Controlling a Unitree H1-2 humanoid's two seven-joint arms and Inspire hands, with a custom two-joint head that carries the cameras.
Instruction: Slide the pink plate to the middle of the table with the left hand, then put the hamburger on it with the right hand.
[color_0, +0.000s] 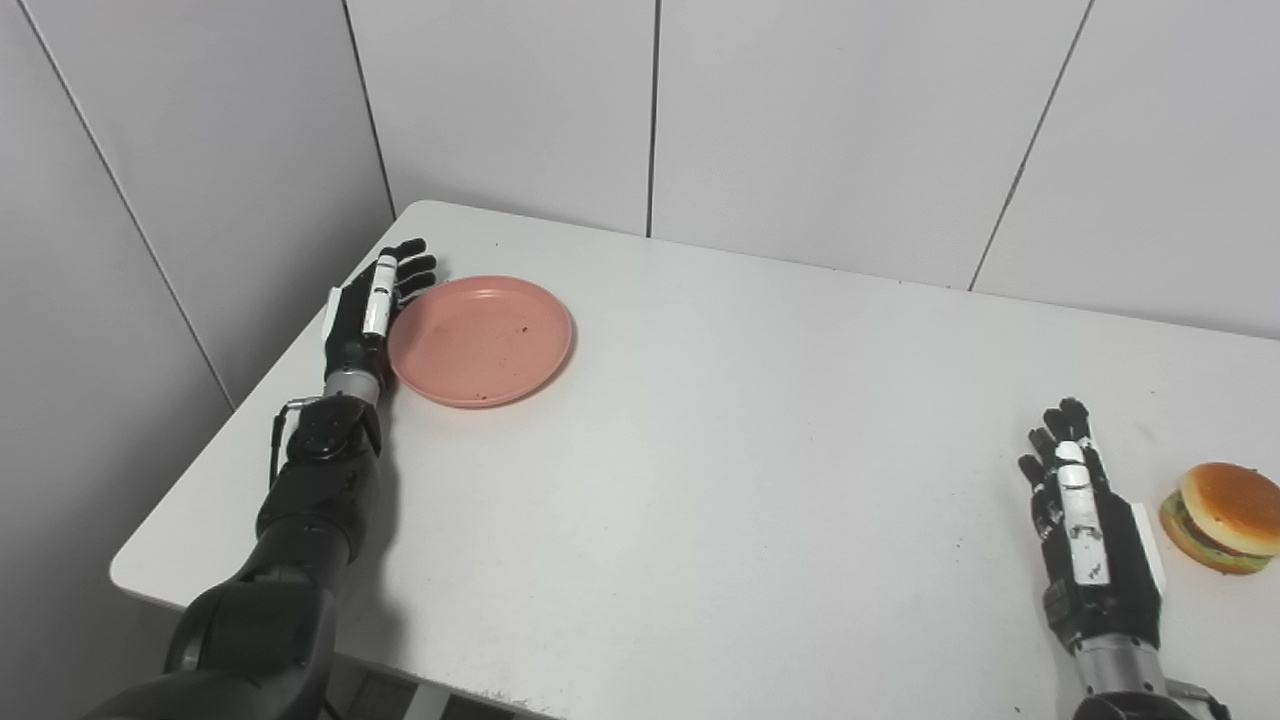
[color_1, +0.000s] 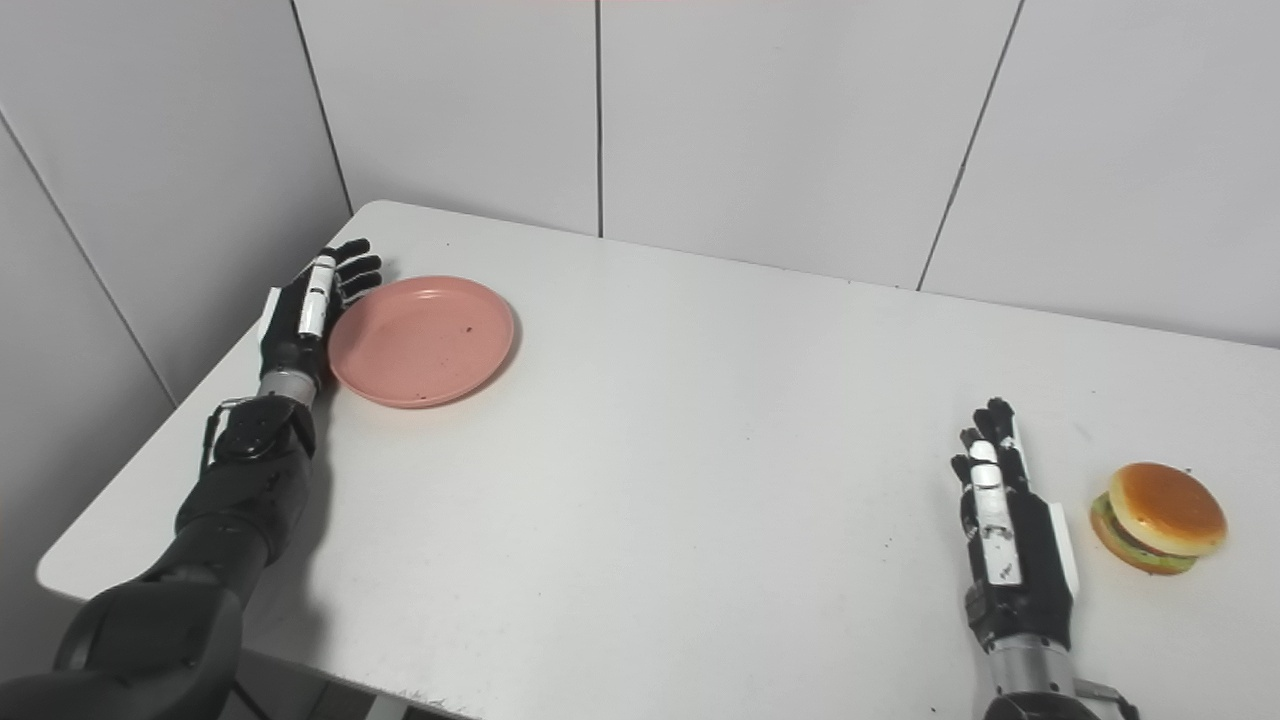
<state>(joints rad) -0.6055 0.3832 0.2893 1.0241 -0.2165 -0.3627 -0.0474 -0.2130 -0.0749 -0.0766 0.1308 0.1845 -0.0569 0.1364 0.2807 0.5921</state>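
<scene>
Nearest to us, our right hand (color_0: 1085, 535) rests on the white table (color_0: 720, 450) at its near right side, palm edge down, fingers (color_0: 1060, 430) extended and held close together, holding nothing. Just beside it to the right, apart from it, sits the hamburger (color_0: 1222, 516): a tan bun over green and dark layers, upright on the bare tabletop near the right edge of our view.

Well apart, on the far left part of the table, lies the pink plate (color_1: 421, 341). It sits flat and holds no food; we see only a few small dark specks on its surface. It lies near the far left corner, not in the middle of the table.

Our left hand (color_1: 305, 310) is set against the plate's left rim, standing on its edge, its fingers (color_1: 352, 262) straight, slightly fanned at the tips and reaching past the rim's far side. We cannot tell whether the palm actually touches the rim. Our left forearm (color_0: 320, 480) runs back along the table's left edge.

Pale wall panels (color_0: 850, 120) rise behind the table.
</scene>
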